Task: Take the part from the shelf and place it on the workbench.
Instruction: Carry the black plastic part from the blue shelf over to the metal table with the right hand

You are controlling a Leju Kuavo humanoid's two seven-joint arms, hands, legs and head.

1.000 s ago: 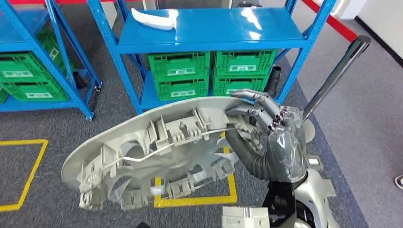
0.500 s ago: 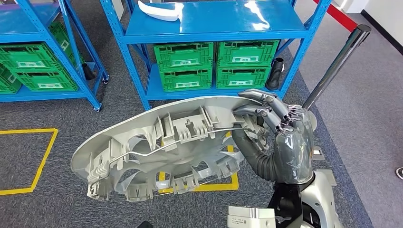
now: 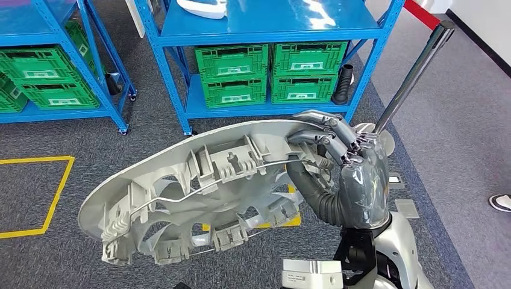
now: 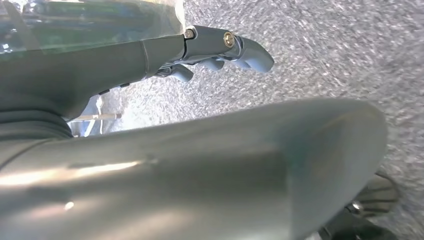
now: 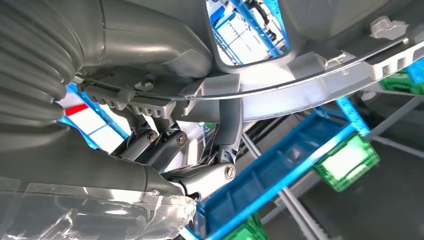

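Fingers of right hand clamp the part's rim edge.

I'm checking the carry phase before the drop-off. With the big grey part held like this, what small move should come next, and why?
Probably keep backing away from the blue shelf while holding the part level. The right robot hand grips the grey part at one edge only, so most of it hangs out unsupported over the carpet, and no workbench is in sight yet.
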